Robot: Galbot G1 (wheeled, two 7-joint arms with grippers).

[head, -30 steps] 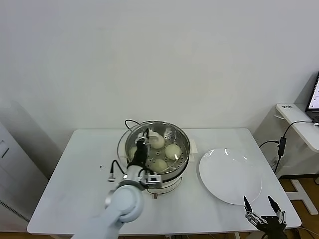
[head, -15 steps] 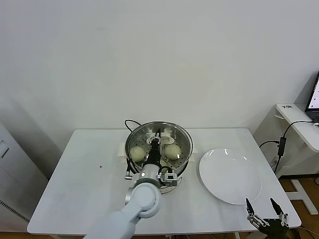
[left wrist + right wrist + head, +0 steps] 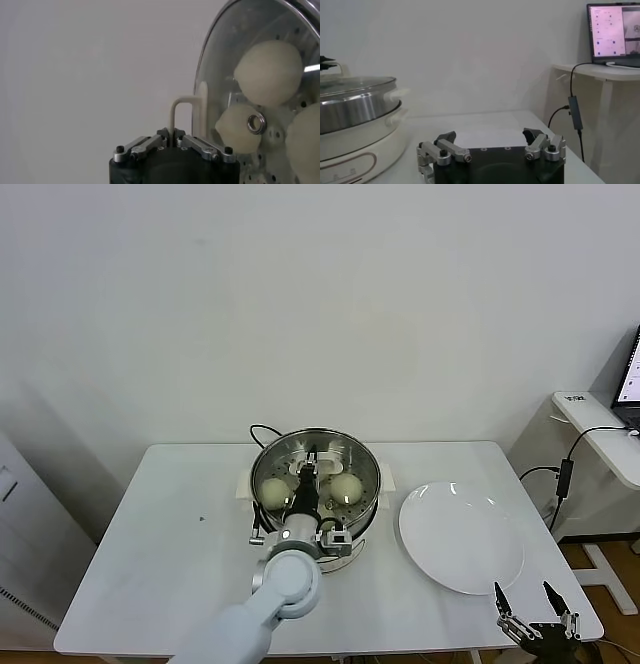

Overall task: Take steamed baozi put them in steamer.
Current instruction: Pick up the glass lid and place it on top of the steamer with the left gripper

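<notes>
White table (image 3: 180, 564): left tool (image 3: 311, 456) shifted slightly down over steamer (image 3: 368, 467).

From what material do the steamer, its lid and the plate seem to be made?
The steamer: shiny metal, probably stainless steel, with mirror reflections and a perforated floor. The lid, held by the left gripper: clear glass apparently, since the baozi show through it. The plate: glossy white, perhaps ceramic or melamine; unclear.

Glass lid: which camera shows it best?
Right wrist view: the glass lid shows in side profile atop the steamer. Left wrist view shows one edge close up, handle in the left tool. Head view: the arm hides part.
</notes>
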